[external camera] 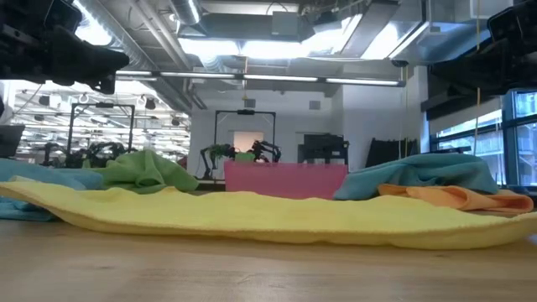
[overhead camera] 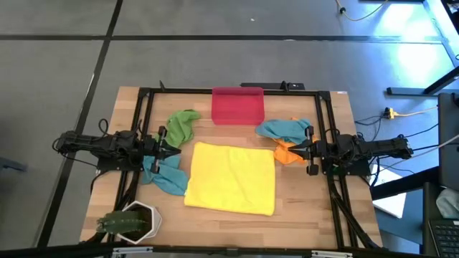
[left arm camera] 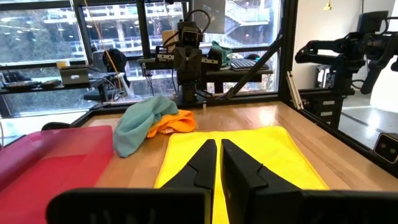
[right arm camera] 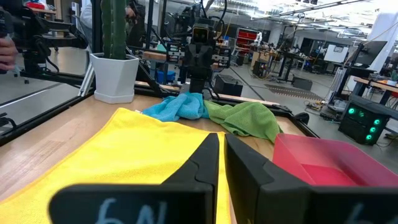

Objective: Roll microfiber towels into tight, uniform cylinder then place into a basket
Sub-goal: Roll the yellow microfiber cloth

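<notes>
Dark, pressed-together fingers of the left gripper (left arm camera: 217, 163) and right gripper (right arm camera: 222, 157) are hovering, holding nothing, at opposite edges of the flat yellow towel (overhead camera: 231, 178). Beyond it the basket (overhead camera: 238, 105) is standing; only the high view is showing the plant pot (overhead camera: 133, 219).

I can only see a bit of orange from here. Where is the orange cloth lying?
In the high view the orange towel lies on the table's right side, tucked under a teal-blue towel, touching the spread yellow towel.

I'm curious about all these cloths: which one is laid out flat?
The yellow cloth, spread flat in the middle of the table. The green, orange and two blue ones lie crumpled beside it.
</notes>
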Robot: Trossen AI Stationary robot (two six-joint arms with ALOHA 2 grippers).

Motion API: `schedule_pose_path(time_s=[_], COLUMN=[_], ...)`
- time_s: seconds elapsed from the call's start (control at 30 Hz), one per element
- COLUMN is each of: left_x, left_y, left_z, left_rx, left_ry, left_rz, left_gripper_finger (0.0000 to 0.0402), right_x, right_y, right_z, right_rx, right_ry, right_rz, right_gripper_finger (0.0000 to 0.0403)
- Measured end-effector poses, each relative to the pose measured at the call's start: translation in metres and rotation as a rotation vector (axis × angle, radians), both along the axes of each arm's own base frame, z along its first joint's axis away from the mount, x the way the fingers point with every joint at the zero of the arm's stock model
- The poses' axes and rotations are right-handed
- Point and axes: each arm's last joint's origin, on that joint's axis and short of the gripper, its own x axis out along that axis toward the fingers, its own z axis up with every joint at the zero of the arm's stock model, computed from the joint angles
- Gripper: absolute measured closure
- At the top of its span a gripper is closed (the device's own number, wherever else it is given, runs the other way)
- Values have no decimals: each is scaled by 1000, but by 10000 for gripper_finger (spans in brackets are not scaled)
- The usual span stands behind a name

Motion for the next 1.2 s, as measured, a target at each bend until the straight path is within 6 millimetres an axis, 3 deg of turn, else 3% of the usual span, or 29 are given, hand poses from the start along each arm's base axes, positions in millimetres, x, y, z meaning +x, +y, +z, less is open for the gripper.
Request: schedule_pose_path(time_s=[0.17,0.33,0.6,1.0,1.2], left_x=[0,-1,2,64,89], left_y=[0,2,0,-19,-29], left_z=[1,14,52,121,143], left_rx=[-26,-15,63,156,143], left_ry=[-6,-132,-117,357,457], left_rz=[7,57,20,-32,-10], left_gripper_finger=[388,388,388,388,388], right_x=[0,0,0,0,0], right_y=[0,0,0,0,0], right_z=[0,0,0,0,0], right_rx=[0,0,0,0,0], right_ry=[0,0,0,0,0], right_rz=[0,0,0,0,1], right_gripper_finger=[373,373,373,373,373])
